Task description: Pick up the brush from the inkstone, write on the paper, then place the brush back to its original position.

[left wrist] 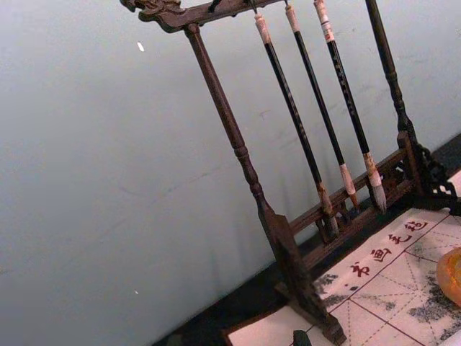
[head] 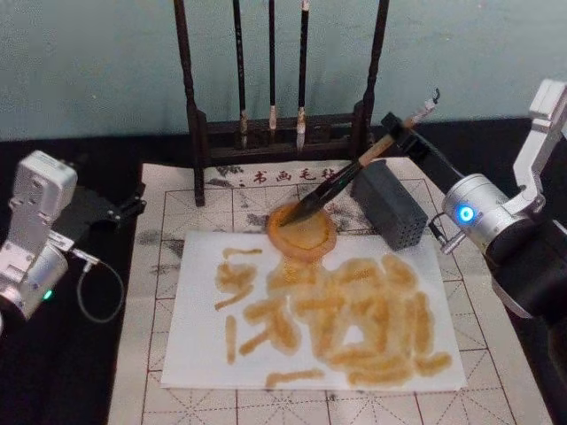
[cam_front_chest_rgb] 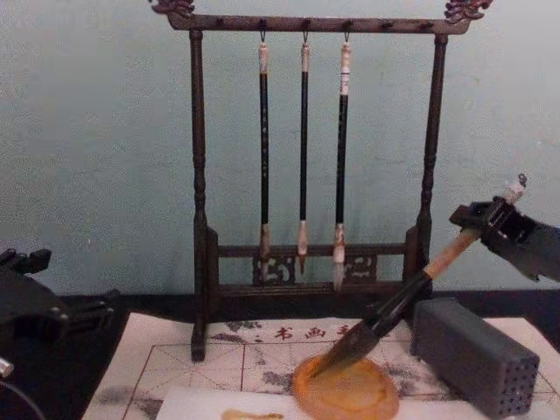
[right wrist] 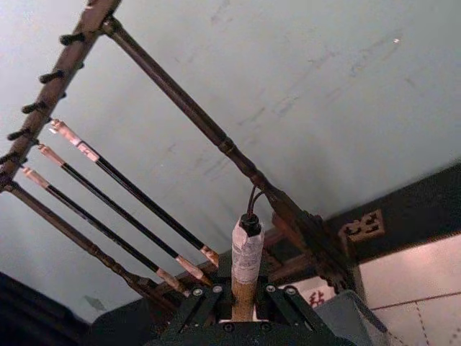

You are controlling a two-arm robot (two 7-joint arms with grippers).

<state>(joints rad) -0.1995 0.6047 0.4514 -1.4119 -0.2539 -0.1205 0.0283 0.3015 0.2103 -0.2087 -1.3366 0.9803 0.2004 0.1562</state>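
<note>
Right gripper (head: pixel 400 133): jaws clamped on the tan upper handle of the brush (head: pixel 354 168), just below its whitish end cap. The gripper hangs above and to the right of the inkstone (head: pixel 306 241), behind it.

Brush: tilted, end cap high toward the right, dark bristle tip down at the inkstone's far portion, where it appears to touch the amber surface.

Inkstone: sits on the far edge of the paper (head: pixel 202 359). The paper spreads from it toward the robot and bears many yellow-orange strokes.

Under both lies a grid-lined mat (head: pixel 152 266) with ink stains.

A grey perforated block (head: pixel 390 205) lies just right of the inkstone.

A dark wooden brush rack (head: pixel 191 106) stands behind the inkstone; three thin black-handled brushes (head: pixel 271 71) hang from it.

Left gripper (head: pixel 104 209): idle, well to the left of the inkstone, off the mat, over the dark tabletop.
</note>
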